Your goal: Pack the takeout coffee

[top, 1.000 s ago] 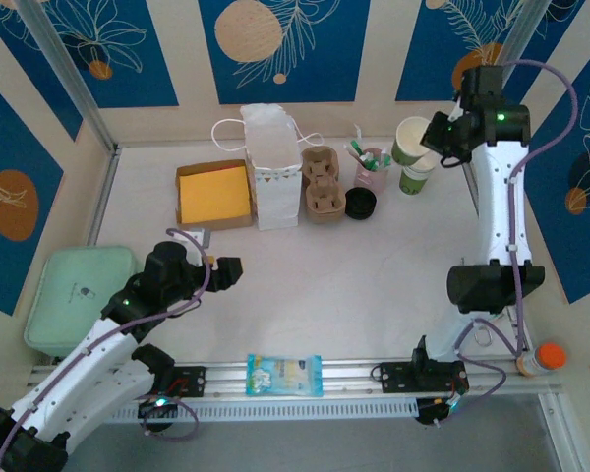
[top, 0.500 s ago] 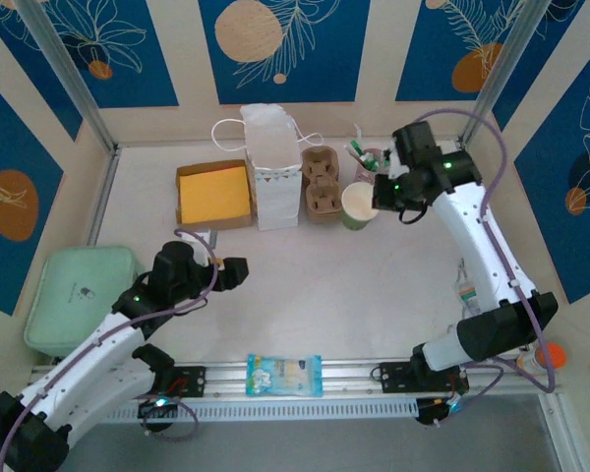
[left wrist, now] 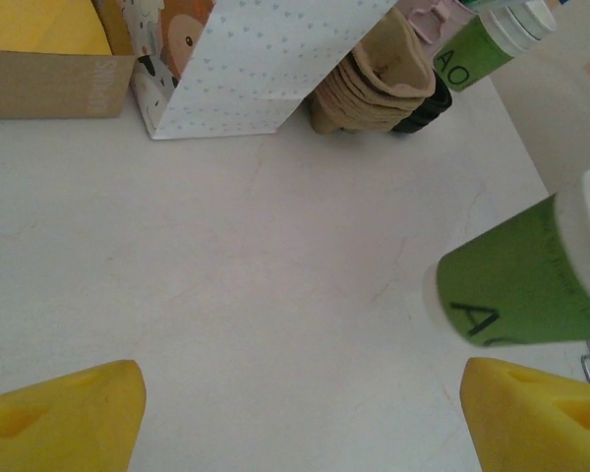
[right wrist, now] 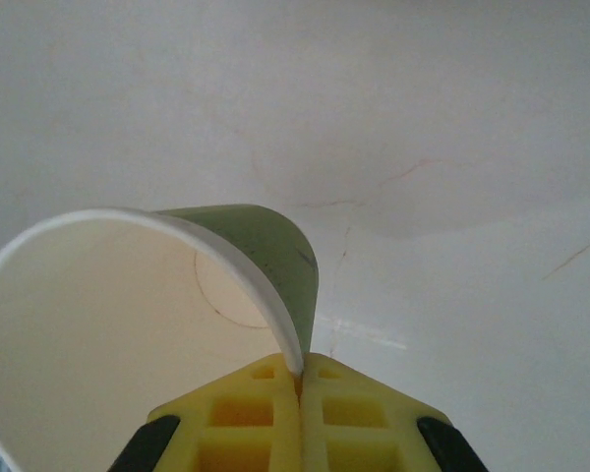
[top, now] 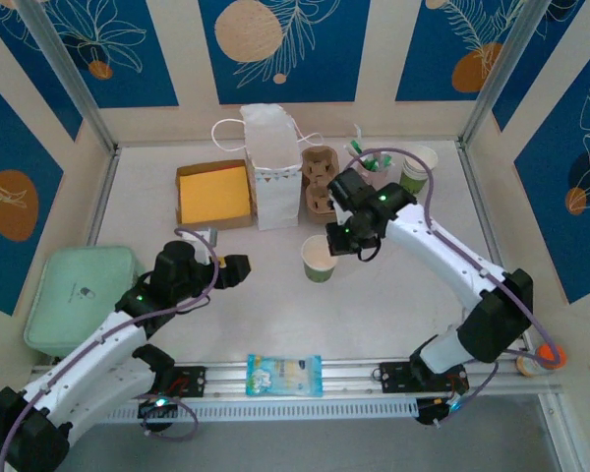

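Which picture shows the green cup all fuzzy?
Left wrist view: the paper cup is blurry, cut off at the right edge; right wrist view: its rim, pinched by the right gripper, looks crisp; top external view: evenly lit, sharp.

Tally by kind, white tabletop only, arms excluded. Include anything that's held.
Green cups: 2, the held cup and the back cup
Pink cup: 1
Bag: 1
Box: 1
Carrier stack: 1
Black lid: 1
Total: 7
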`<state>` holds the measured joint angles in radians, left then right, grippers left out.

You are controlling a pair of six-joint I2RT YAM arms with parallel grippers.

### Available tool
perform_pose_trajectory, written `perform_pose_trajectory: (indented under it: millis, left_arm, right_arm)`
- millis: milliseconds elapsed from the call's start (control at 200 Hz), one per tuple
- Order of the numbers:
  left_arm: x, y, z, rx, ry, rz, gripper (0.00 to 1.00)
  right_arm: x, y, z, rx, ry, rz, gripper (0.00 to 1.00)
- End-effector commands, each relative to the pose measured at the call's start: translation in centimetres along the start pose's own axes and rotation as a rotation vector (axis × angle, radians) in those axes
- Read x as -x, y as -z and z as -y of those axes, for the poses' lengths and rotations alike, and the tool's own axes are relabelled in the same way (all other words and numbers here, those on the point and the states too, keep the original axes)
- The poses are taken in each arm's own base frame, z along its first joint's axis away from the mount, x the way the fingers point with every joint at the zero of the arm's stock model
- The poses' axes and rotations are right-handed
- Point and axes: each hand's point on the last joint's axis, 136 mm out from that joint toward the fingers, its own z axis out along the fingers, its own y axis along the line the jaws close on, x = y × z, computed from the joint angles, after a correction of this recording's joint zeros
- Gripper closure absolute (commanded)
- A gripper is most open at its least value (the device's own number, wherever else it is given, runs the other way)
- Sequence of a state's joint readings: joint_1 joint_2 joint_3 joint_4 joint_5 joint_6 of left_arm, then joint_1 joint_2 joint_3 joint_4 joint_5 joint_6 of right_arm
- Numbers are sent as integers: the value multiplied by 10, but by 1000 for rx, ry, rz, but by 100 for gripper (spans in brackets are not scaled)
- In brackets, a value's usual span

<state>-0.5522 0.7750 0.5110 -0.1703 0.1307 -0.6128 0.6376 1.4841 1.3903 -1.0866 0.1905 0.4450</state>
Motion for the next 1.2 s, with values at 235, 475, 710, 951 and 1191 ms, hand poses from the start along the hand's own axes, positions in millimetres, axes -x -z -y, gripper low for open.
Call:
perform_pose_trajectory:
  millis: [235,475,710,951,1191]
  left_arm:
    - [-6,-7,1,-17,9,-17,16]
    - [-5,-10,2,-18,7,-21,17]
    - [-3,-11,3,-19,8,-23,17]
    - [-1,-11,6,-24,4,-22,17]
    - [1,-12,8,-25,3,-26,17]
  right_arm:
    - [-13,-33,-6,-71,-13,-50,97]
    - [-19,-44,-4,-73,-34,-52,97]
    - [-23,-53,-3,-65,-49,-65,96]
    - [-22,-52,5,-57,-82,-39,94]
    - [-22,-48,11,-70,-92,-28,82]
